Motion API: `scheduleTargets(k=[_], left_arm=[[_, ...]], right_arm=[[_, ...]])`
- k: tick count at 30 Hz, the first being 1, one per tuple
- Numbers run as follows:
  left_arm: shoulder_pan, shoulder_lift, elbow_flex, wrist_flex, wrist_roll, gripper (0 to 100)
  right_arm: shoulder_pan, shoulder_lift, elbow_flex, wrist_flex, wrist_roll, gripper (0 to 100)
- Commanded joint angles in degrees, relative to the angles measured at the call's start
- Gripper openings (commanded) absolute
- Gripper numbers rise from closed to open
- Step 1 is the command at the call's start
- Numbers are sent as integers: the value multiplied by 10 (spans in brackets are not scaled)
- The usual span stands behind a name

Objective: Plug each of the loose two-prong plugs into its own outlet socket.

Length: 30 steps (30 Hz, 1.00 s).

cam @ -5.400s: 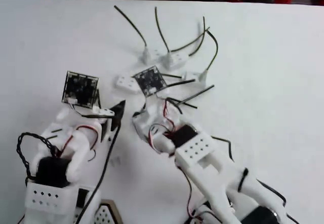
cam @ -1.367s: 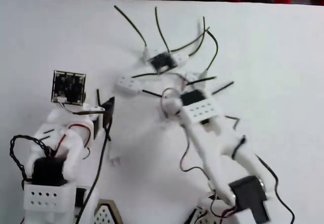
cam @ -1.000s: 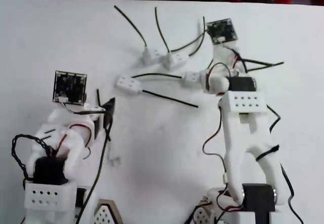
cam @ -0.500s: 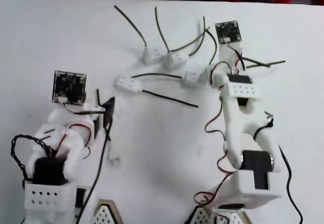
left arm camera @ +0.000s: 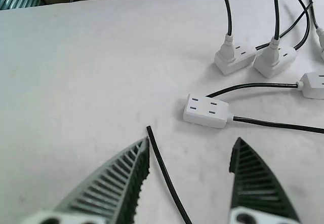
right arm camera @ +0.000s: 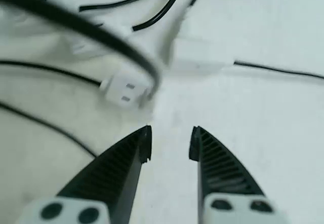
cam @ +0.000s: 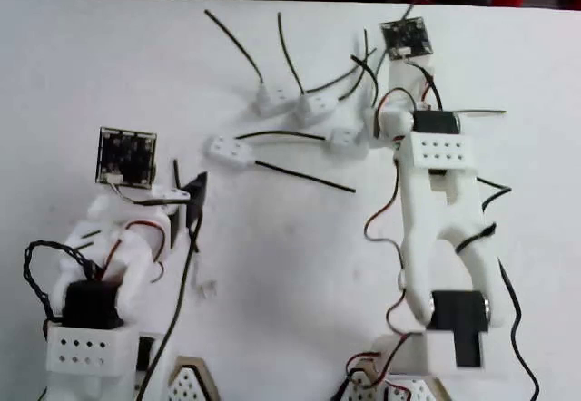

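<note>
Right tool (right arm camera: 169, 143) parted, white outlet socket (right arm camera: 124, 91) near, beyond its tips

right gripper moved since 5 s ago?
Yes. The right gripper sat just right of the lone outlet; it has swung farther right and up-table, past the other outlets.

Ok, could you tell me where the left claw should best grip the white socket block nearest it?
Probably across the two long side walls of the socket block, with the left claw coming down from above. It lies flat, slots up, and its cord leaves one short end, so the long sides offer parallel faces and the slots stay uncovered.
</note>
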Motion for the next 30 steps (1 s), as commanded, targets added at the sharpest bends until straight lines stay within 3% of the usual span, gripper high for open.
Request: scheduleTargets(k=[1,3,8,13,18,23,30], left_arm=[[-3,-7,-4,-16,6,260],[-4,-7,-4,-22,6,260],[-5,-4,-36,-9,-4,262],[-4,-3,-113,62,-82,260],[-4,12,-214,139,-145,260],[-2,166,-347,219,-202,261],[0,422,-530,290,-371,273]], right_arm=[[-41,-89,-30,130,2,57],[-62,-117,-29,172,2,13],[-98,-171,32,200,-17,22],[-110,-211,127,137,-129,18],[-110,-243,228,26,-185,18],[-104,-265,333,-105,-197,18],[-80,-295,418,-222,-197,18]])
